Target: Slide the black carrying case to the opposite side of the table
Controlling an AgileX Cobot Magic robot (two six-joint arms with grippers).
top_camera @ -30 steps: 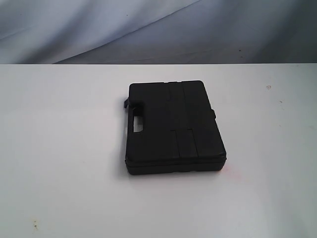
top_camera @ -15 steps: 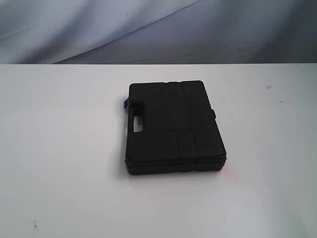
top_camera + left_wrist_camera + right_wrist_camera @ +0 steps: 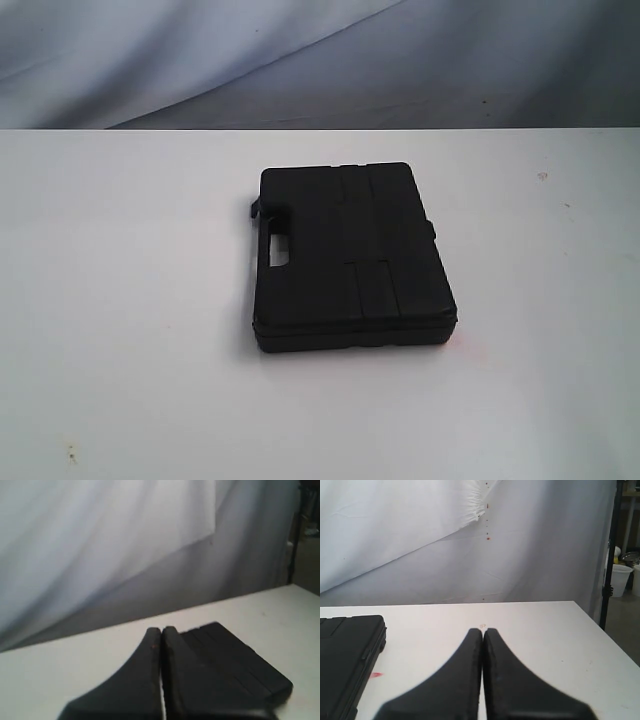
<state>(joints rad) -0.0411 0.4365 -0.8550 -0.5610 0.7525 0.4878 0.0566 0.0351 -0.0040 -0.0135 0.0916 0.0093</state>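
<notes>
The black carrying case lies flat and closed near the middle of the white table, its handle cut-out facing left. Neither arm shows in the exterior view. In the left wrist view my left gripper is shut with nothing in it, above the table short of the case, apart from it. My right gripper is also shut and empty, over bare table. A corner of the case shows at the edge of the right wrist view, well away from those fingertips.
A grey-white cloth backdrop hangs behind the table's far edge. A small red mark lies on the tabletop beside the case. Beyond the table's end stand a dark pole and a white bucket.
</notes>
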